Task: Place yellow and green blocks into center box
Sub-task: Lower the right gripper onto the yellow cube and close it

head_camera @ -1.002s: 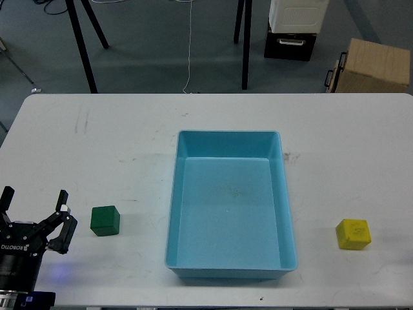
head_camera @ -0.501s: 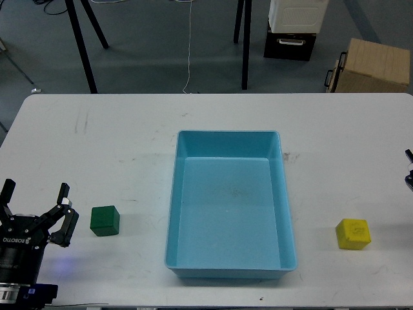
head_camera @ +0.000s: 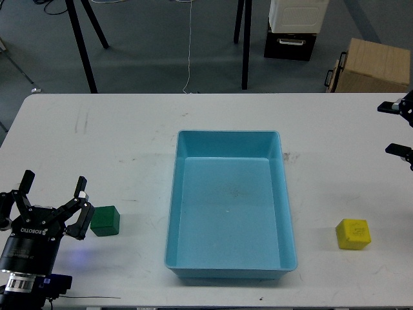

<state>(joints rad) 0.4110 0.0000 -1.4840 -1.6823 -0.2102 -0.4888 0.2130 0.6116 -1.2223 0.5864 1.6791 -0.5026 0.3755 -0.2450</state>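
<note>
Two small cubes, green block (head_camera: 105, 221) and yellow block (head_camera: 353, 234), look light and rigid; grip opposite flat faces. Left pincer (head_camera: 53, 208) and right pincer (head_camera: 398, 128) both gape apart.

My left arm rises from the lower left corner of the frame, its gripper (head_camera: 53, 192) pointing up with both fingers spread wide apart. My right gripper (head_camera: 397, 128) just peeks in at the right edge, upper half, two dark fingertips held apart.
</note>
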